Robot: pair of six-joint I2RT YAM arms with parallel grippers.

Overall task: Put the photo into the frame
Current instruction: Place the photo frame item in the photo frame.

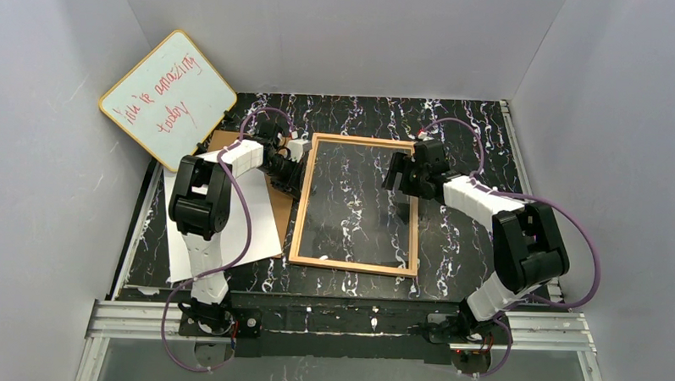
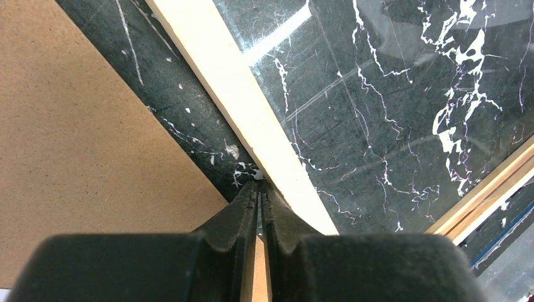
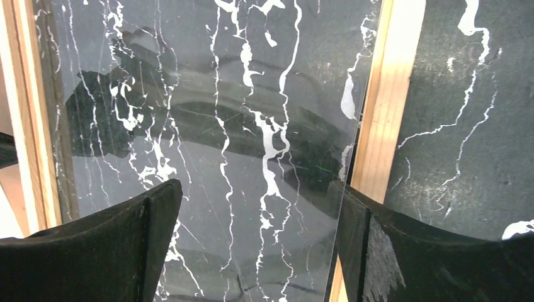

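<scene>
My left gripper [image 2: 258,185] is pressed together with nothing between its tips that I can make out. They rest against the outer edge of the frame's [image 1: 355,265] left rail, towards the far end. My right gripper [image 3: 255,207] is spread wide and holds nothing. It hovers by the frame's right rail, one finger above the clear pane and the other at the wood's inner edge.

The frame lies flat in the middle of the tabletop [image 1: 472,136], and the marbled surface shows through the pane, so it is empty. The photo [image 1: 265,234] lies white side up near the left edge of the tabletop, under my left arm. It seems to rest partly on the brown backing board [image 2: 94,126], which sits just beside the frame's left rail.

I judge this to be squaring or steadying the frame, with the loading step not yet begun. Next I must lift the clear pane out of the frame with my right gripper. A thin sheet lying flat gives little to pinch, so I would go for a free edge or corner. My own left arm covers much of the photo and would have to clear before I pick that up. The whiteboard [image 1: 168,96] leans in the far left corner, well apart and no obstacle.
</scene>
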